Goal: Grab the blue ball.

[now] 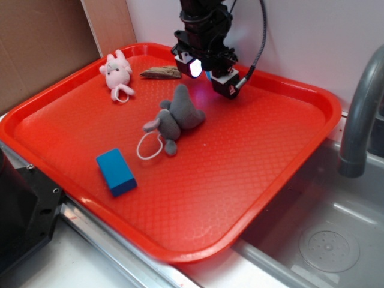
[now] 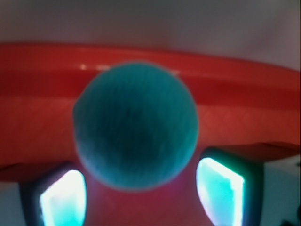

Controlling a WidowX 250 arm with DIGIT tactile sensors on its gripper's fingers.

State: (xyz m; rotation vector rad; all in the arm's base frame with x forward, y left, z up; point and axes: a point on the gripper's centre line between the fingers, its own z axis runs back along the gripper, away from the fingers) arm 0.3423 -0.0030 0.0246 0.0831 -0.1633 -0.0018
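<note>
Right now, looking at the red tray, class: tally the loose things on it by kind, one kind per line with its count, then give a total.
Plush toys: 2, the pink plush and the grey plush
Balls: 1, the blue ball, lying between the fingers of the gripper
Blocks: 1, the blue block
Wood pieces: 1, the brown wood piece
Total: 5

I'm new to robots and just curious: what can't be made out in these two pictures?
- Blue ball: exterior view shows only a sliver; the gripper covers it.
- Wrist view: blurred, so whether the fingers touch the ball is unclear.
- Faucet: cut off by the exterior view's right edge.
</note>
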